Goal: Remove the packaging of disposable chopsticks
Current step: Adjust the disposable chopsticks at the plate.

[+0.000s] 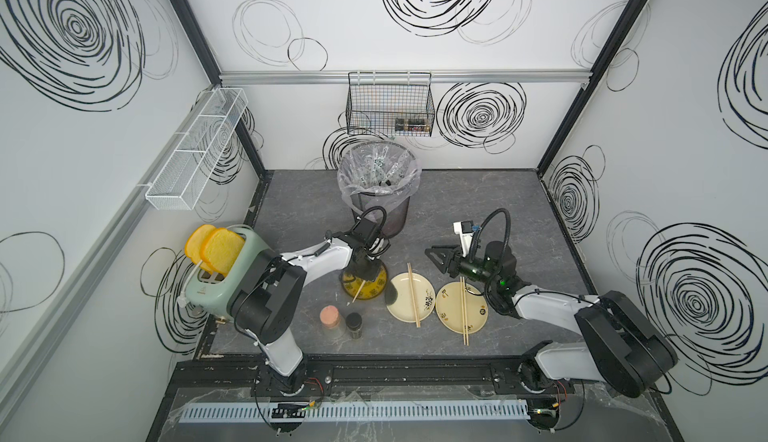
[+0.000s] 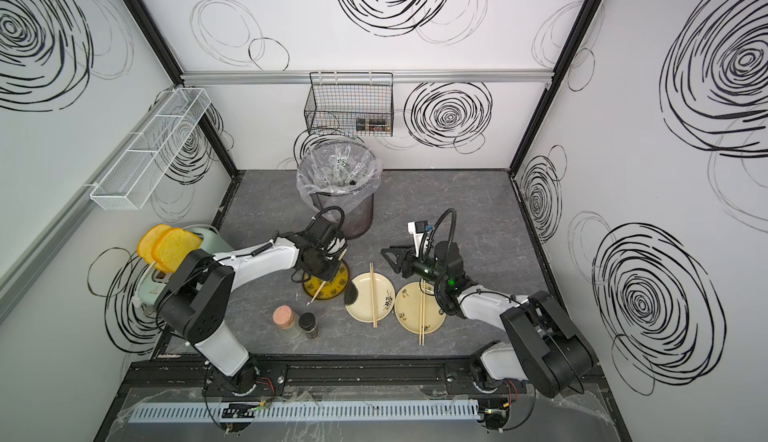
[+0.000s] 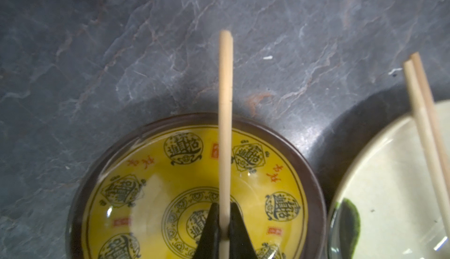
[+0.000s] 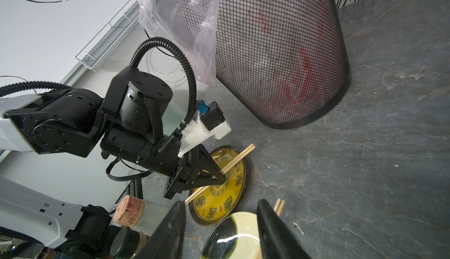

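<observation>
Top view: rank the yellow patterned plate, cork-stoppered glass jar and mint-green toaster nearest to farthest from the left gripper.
1. The yellow patterned plate, directly under the left gripper.
2. The cork-stoppered glass jar, toward the front.
3. The mint-green toaster, far out on the left side.

Both top views look steeply down from high above the front edge of the table (image 1: 478, 194), facing the back wall. They give nearly the same wide picture of both arms and the mesh bin (image 1: 399, 215), shifted slightly sideways. The left wrist camera sits very near, looking past the left gripper (image 3: 224, 207) and the disposable chopsticks (image 3: 225, 99) in it, down onto the yellow bowl (image 3: 155, 172) and pale plate (image 3: 389, 184). The right wrist camera sits low, looking out between the fingers of the right gripper (image 4: 221, 203) and across the table — it shares bowl, plate and bin with the top views
</observation>
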Action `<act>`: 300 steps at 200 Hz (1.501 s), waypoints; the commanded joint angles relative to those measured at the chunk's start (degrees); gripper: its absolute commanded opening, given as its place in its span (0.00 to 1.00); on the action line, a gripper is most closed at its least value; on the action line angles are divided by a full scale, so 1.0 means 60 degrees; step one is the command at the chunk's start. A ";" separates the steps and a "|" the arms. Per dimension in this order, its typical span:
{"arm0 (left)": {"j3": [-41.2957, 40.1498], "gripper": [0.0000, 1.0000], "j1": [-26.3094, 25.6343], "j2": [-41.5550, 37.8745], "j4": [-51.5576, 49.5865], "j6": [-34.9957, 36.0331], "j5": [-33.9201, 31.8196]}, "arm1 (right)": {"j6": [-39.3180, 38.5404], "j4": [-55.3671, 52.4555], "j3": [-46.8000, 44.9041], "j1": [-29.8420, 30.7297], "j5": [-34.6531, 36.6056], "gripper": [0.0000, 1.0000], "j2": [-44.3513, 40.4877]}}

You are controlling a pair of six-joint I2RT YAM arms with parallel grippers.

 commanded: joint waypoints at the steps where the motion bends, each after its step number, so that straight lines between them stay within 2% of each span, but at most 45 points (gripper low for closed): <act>1: -0.0064 0.07 -0.0068 -0.0027 -0.0174 0.0117 0.0087 | 0.0076 0.0085 0.0193 -0.0002 -0.0076 0.51 0.0059; 34: -0.0193 0.19 -0.0064 -0.0009 -0.0049 0.0070 0.0192 | 0.0078 0.0083 0.0196 -0.0013 -0.0087 0.51 0.0073; 156: -0.0376 0.34 0.0016 -0.0164 0.0042 0.0037 0.0169 | 0.0058 0.0054 0.0186 -0.0002 -0.0051 0.51 0.0037; 222: -0.0313 0.34 0.0024 -0.0417 -0.0140 0.0021 -0.0167 | 0.0057 0.0054 0.0176 -0.0003 -0.0050 0.51 0.0015; 277: -0.0311 0.26 0.0168 -0.0323 -0.0148 0.0125 -0.0285 | 0.0048 0.0055 0.0188 -0.0013 -0.0065 0.51 0.0015; 300: -0.0300 0.20 0.0195 -0.0271 -0.0142 0.0131 -0.0295 | 0.0054 0.0042 0.0182 -0.0002 -0.0061 0.51 0.0016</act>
